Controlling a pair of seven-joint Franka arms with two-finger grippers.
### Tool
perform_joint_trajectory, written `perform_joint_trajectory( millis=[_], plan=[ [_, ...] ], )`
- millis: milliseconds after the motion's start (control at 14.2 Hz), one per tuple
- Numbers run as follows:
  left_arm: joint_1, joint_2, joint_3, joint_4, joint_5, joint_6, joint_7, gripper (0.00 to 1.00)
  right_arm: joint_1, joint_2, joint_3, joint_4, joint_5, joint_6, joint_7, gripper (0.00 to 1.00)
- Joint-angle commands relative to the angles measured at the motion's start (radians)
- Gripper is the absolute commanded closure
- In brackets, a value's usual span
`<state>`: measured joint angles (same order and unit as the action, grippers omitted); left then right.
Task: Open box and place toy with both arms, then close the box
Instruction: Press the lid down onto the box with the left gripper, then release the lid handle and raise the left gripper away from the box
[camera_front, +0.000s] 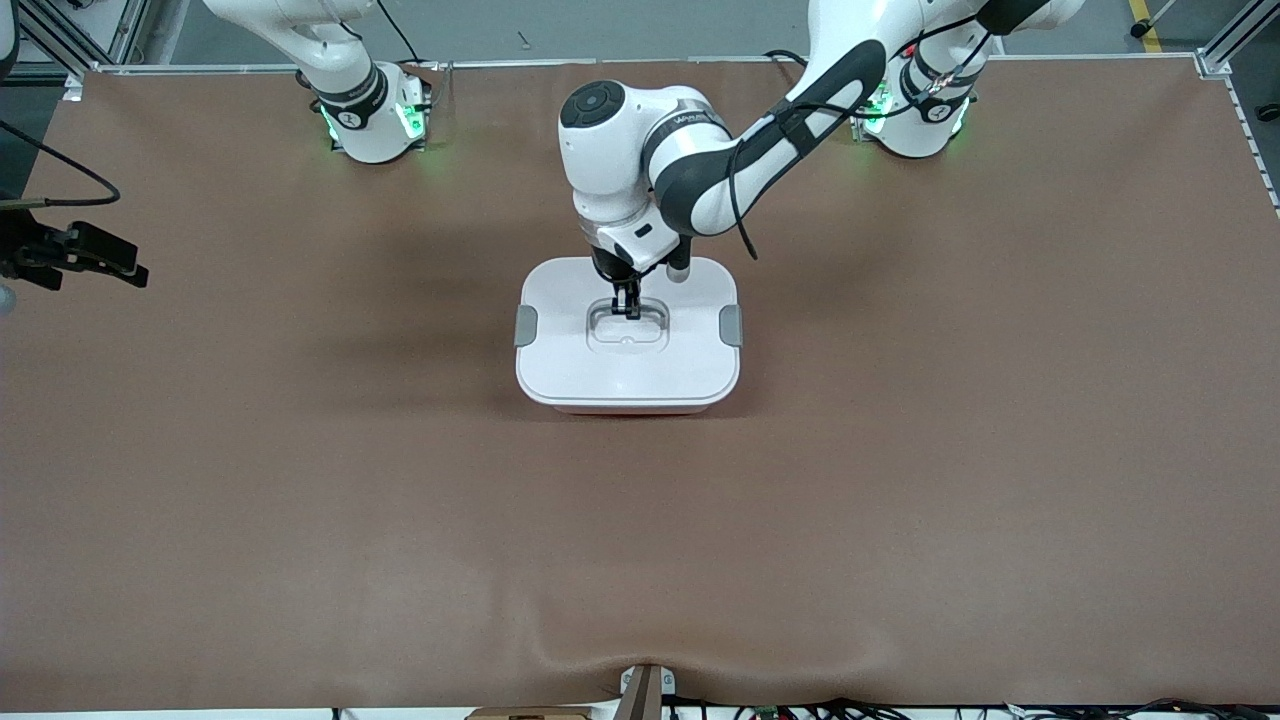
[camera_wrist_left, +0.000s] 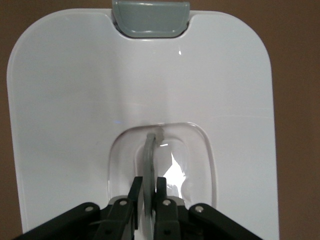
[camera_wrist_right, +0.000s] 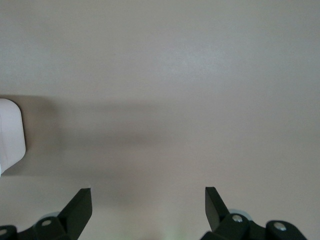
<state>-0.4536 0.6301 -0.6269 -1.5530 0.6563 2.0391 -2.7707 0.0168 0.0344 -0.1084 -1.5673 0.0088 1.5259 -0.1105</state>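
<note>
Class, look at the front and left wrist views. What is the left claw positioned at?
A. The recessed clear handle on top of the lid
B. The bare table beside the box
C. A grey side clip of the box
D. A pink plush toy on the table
A: the left claw sits in the lid's central recess with its fingers on either side of the clear handle.
</note>
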Motion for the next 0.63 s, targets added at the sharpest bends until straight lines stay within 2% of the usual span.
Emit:
perform_joint_trajectory(
  millis=[0, 281, 562],
  plan=[
    [-0.004, -0.026, -0.002, -0.039, 0.042, -0.010, -0.100, 0.00, -0.006, 0.004, 0.001, 0.018, 0.000, -0.007, -0.014, 0.00],
    [0.027, -0.049, -0.005, 0.005, 0.014, -0.060, 0.054, 0.00, -0.001, 0.004, 0.001, 0.033, 0.000, -0.006, -0.014, 0.00],
    [0.139, -0.133, -0.008, 0.048, -0.188, -0.134, 0.328, 0.00, -0.001, 0.006, 0.001, 0.036, -0.003, -0.004, -0.015, 0.00]
  ],
)
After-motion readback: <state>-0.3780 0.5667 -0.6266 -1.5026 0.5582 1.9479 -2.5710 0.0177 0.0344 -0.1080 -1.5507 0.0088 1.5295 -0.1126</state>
